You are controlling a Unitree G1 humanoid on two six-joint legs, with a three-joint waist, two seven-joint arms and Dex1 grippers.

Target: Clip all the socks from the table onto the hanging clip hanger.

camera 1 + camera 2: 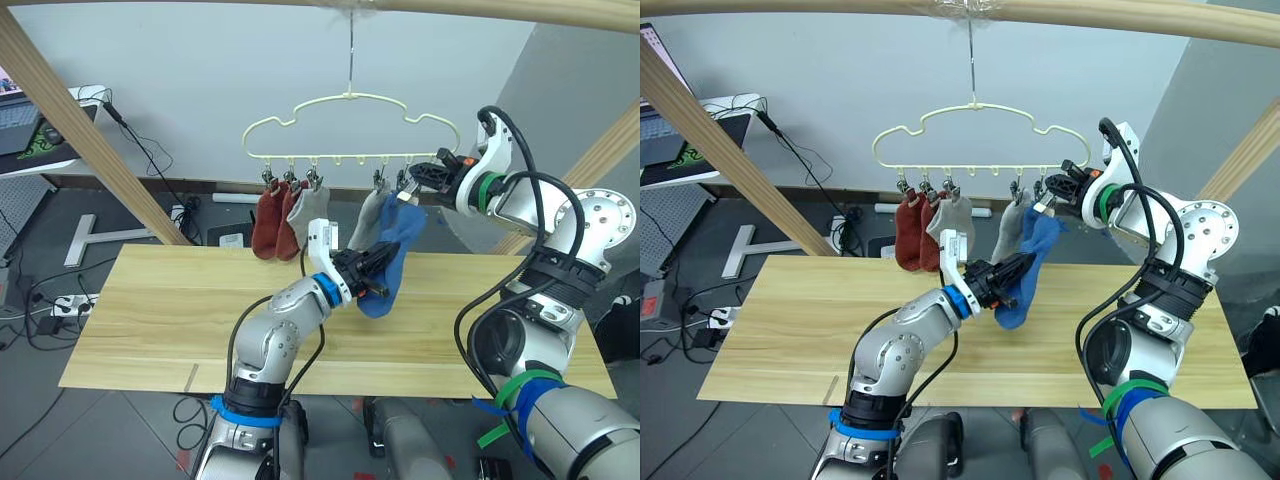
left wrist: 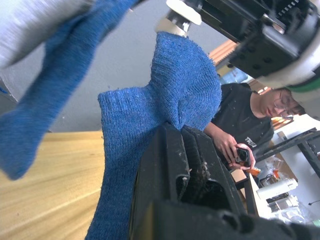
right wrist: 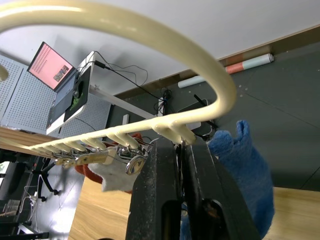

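Left eye view showed two red socks point(image 1: 270, 222) and grey ones clipped mid-frame; left claw point(image 1: 375, 268) gripped a crumpled blue sock point(image 1: 396, 250); right claw point(image 1: 418, 180) pinched a clip on the clip hanger point(image 1: 350, 115).

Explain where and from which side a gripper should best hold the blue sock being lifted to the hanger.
Probably by the cuff end of the blue sock, from the table side below. The left gripper already pinches mid-sock, so the top edge stands free beside the right gripper at the hanger.

The robot's arms are shiny silver with fat black cables. The left claw point(image 1: 372, 268) is black behind a blue ring; the right claw point(image 1: 425, 177) is black behind a green one.
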